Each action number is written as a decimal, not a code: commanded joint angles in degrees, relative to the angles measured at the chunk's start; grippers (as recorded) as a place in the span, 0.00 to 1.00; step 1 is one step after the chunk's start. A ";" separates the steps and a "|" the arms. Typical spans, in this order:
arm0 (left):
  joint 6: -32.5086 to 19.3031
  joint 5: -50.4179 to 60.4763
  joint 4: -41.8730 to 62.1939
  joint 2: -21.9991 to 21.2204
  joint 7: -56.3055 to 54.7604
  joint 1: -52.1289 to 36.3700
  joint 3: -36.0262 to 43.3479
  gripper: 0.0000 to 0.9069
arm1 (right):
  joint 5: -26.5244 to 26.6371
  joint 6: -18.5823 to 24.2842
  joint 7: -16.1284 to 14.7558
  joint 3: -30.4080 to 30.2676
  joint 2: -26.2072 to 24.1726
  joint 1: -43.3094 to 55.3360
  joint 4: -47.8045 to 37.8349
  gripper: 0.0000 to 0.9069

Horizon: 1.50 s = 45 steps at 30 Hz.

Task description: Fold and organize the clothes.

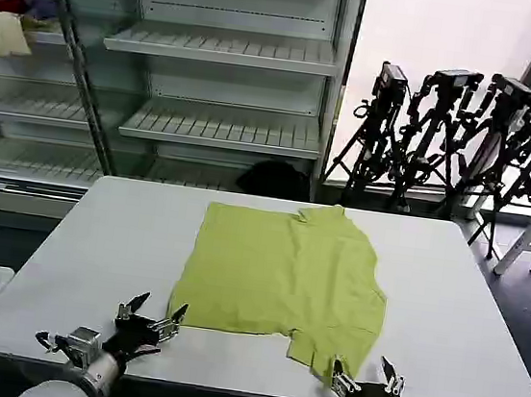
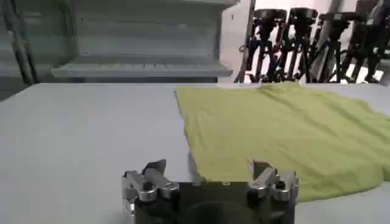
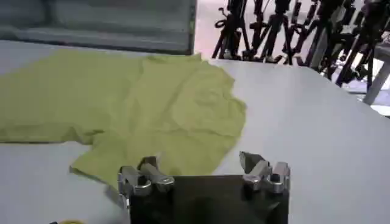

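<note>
behind the white table (image 1: pixel 93 264) there's shelving (image 1: pixel 225 53) sitting mostly bare, a row of camera tripods (image 1: pixel 467 136) lining the window, and a little cloth pile (image 1: pixel 11 22) tucked on a shelf off to the left, none of which is part of the job. starting at the jaws: the left gripper (image 1: pixel 151 321) is hanging with its fingers spread wide and nothing between them, sitting just off the near left corner of the lime t-shirt (image 1: pixel 280 273), close to the hem but not touching as far as i can tell. the right gripper (image 1: pixel 366 378) is doing the same on its side, jaws gaping and holding nothing, hovering at the table's near edge right by the sleeve flap (image 1: pixel 329 352) that's poking out toward the robot. moving outward, the shirt is lying mostly flat in the middle of the table, but the right half is looking wrinkled with a rumpled ridge running up toward the collar (image 1: pixel 326 216), so i'm guessing no fold is in yet and it's just lying messy. either way it's looking early: no neat rectangle so far, the near sleeve needing tucking, and all of the folding and final tidying is waiting to be done.
</note>
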 commanded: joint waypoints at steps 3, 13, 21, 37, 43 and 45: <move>-0.86 2.91 0.96 -0.31 0.27 1.22 1.83 0.82 | -0.44 -0.19 0.48 -0.95 0.01 -0.08 -1.67 0.76; -1.44 4.04 1.68 -0.35 0.66 1.47 2.49 0.02 | -0.60 -0.27 0.64 -1.97 -0.03 -0.01 -2.82 0.00; -1.65 4.58 1.55 -0.17 2.01 1.92 2.89 0.01 | -0.47 0.02 0.54 -2.12 -0.10 0.26 -1.89 0.00; -4.35 1.68 -0.19 -1.03 1.62 -1.03 1.44 0.00 | 3.75 2.91 2.21 -0.64 0.72 2.38 2.78 0.00; -3.61 -2.82 0.42 -1.29 1.07 -5.77 1.21 0.00 | 5.54 -1.46 3.10 0.04 0.60 10.30 2.44 0.00; -3.02 -3.79 1.33 -1.43 0.80 -8.16 1.38 0.00 | 5.52 -2.37 2.92 0.11 0.76 14.07 1.39 0.00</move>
